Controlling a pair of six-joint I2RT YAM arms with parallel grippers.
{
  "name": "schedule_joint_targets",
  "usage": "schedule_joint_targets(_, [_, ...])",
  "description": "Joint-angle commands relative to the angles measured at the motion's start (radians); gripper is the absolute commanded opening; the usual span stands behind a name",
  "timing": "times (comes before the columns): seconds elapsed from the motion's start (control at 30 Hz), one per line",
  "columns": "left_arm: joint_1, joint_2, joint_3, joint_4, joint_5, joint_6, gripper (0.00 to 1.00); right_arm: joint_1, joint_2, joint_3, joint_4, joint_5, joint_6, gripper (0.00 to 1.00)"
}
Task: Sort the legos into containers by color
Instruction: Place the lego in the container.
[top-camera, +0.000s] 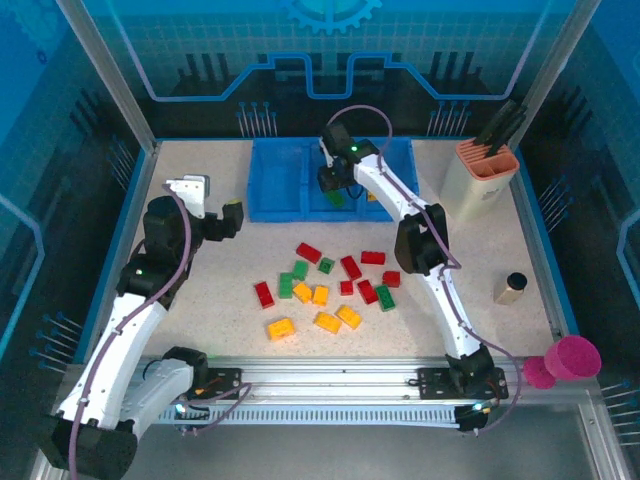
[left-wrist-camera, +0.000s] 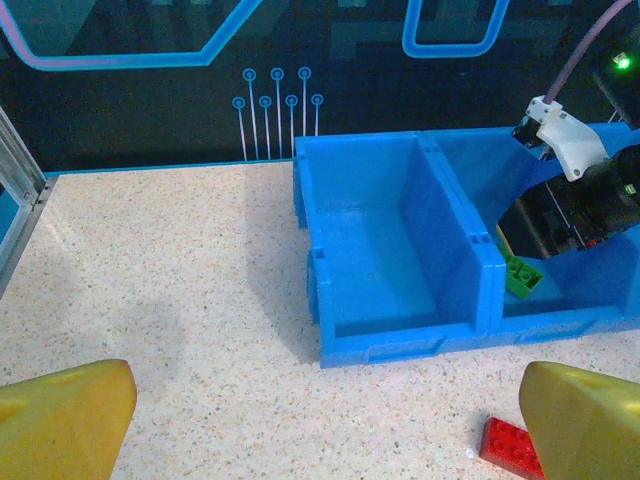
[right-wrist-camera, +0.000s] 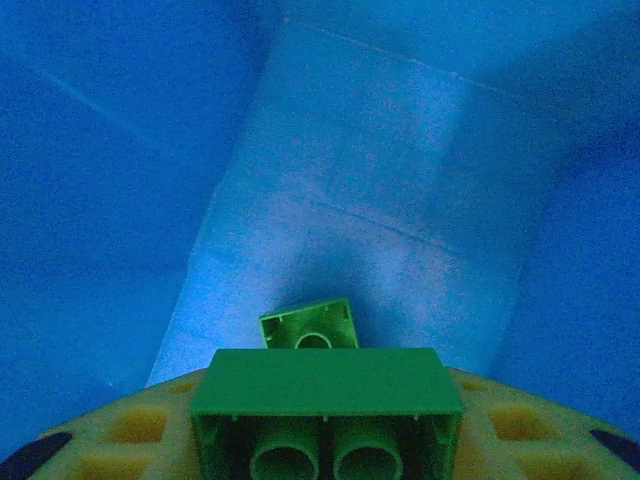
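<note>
My right gripper reaches down into the middle compartment of the blue tray, shut on an oblong green lego held across its yellow pads. A smaller green lego lies on that compartment's floor just beyond it. My left gripper hovers open over bare table to the left of the tray, holding nothing. Several red, green and yellow-orange legos are scattered at mid-table. One red lego lies beside my left gripper's right finger.
A beige holder with an orange rim stands at the back right. A small brown cylinder sits near the right edge, and a pink cup lies beyond the front right corner. The right arm stretches over the table's right half.
</note>
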Motion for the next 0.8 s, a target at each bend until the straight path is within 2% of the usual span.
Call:
schedule_joint_targets(0.0, [-0.003,0.008,0.021,-0.009,-0.014,0.029,0.99,-0.02,0.027,0.052,0.01,-0.041,-0.013,0.43])
schedule_joint_targets(0.53, [-0.003,0.0,0.034,-0.016,0.011,0.028,0.99,0.008,-0.076,-0.001,0.043,-0.085,-0.013,0.6])
schedule_joint_targets(0.77, [-0.003,-0.029,0.029,-0.02,0.026,0.023,1.0,0.028,-0.145,-0.031,0.021,-0.058,-0.024,0.52])
